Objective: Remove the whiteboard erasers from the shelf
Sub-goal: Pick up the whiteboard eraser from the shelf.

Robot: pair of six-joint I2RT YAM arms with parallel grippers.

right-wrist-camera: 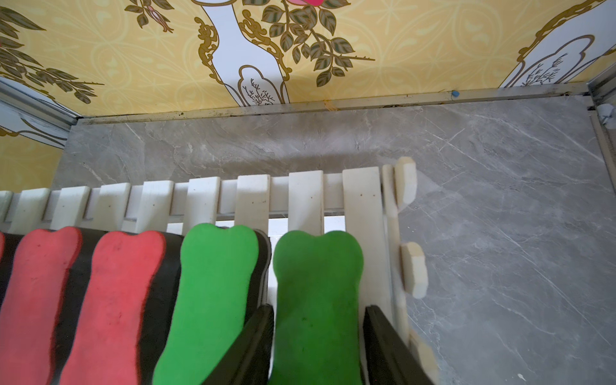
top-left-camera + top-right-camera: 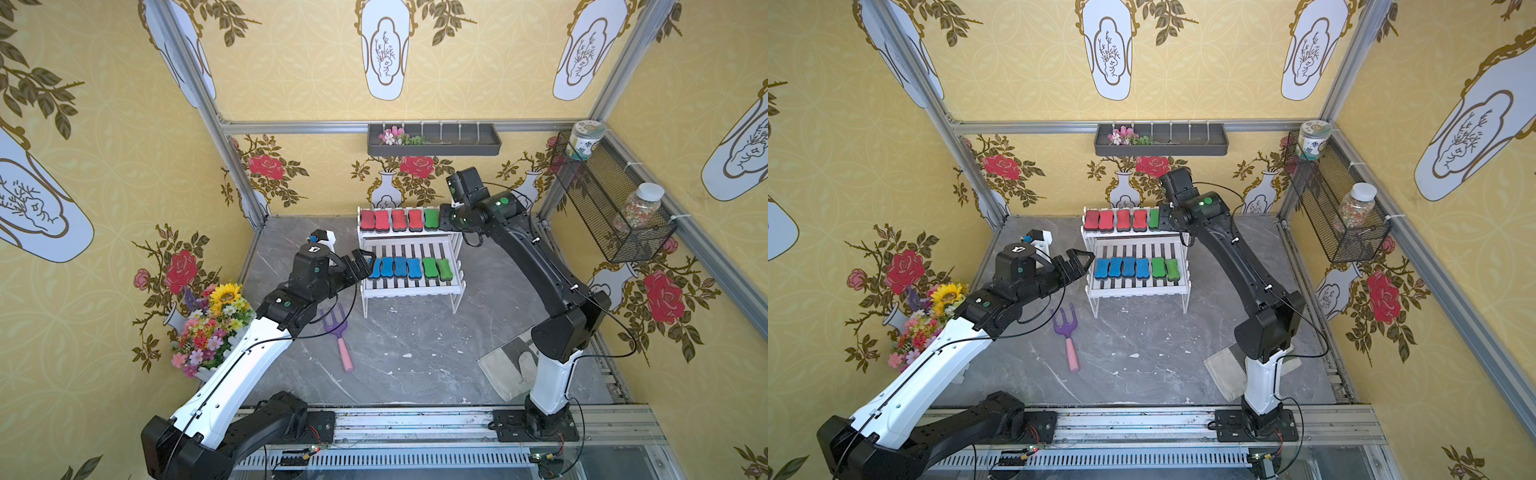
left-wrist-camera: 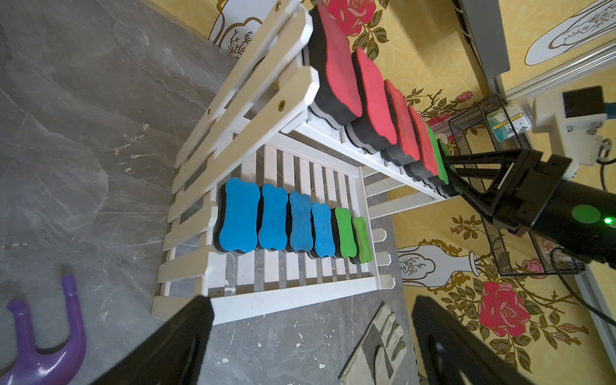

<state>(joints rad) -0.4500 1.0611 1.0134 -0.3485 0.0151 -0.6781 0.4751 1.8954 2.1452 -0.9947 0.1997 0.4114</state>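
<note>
**Flanking a green eraser on the top tier**

Nearest me, the grey marbled tabletop (image 2: 415,365) carries two loose things. A purple garden fork (image 2: 345,357) with a pink handle lies flat toward the left, and a grey glove (image 2: 498,370) lies by the foot of the right arm.

Just past the fork, the left gripper (image 2: 365,264) hangs beside the left end of the lower tier. Its jaws are spread wide with nothing between them, pointed at the row but clear of it.

The shelf (image 2: 415,289) stands toward the back wall: white, slatted, two tiers, and every eraser is on it. On the lower, nearer tier four blue erasers (image 2: 401,267) lie side by side, then two green erasers (image 2: 429,268) at the right end. On the upper, farther tier four red erasers (image 2: 399,219) run from the left, with a green one (image 2: 431,219) next to them. At the very right end is the last green eraser (image 1: 316,283).

The right gripper (image 1: 318,308) is over that end. Its black fingers (image 1: 256,340) lie one along each long side of the last green eraser, close against the foam. Whether they are pinching it or only standing beside it I cannot tell — the pad lies flat on the slats.

Farthest off, a dark wall tray (image 2: 434,148) hangs on the back wall with a pink flower (image 2: 390,135) in it.
</note>
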